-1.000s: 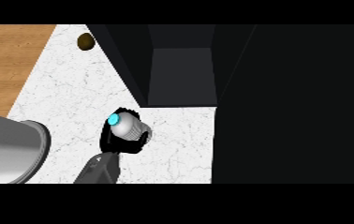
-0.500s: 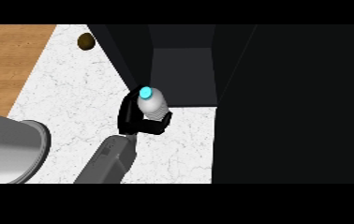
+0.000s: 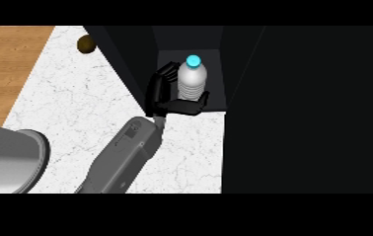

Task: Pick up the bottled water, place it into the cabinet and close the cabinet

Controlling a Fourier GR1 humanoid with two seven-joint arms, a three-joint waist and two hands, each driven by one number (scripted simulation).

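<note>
Robot hand point(image 3: 166, 93) on the left arm is curled round the bottled water point(image 3: 192, 82), fingers on its left side and thumb across the near side of its lower part. From the head view, the bottle stands upright, blue cap up, just inside the dark cabinet point(image 3: 131, 57) opening, between the cabinet's left wall and its inner right wall. White marbled surface point(image 3: 73, 97) lies bare left of the forearm. A grey metal bowl point(image 3: 18, 158) sits at the lower left edge, and a small brown round object point(image 3: 87, 44) lies beside the cabinet's left corner.

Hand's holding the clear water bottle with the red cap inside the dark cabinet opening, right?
Not quite: the head view shows a cyan cap, not red. Otherwise yes, the black hand holds the clear water bottle inside the dark cabinet opening.
</note>
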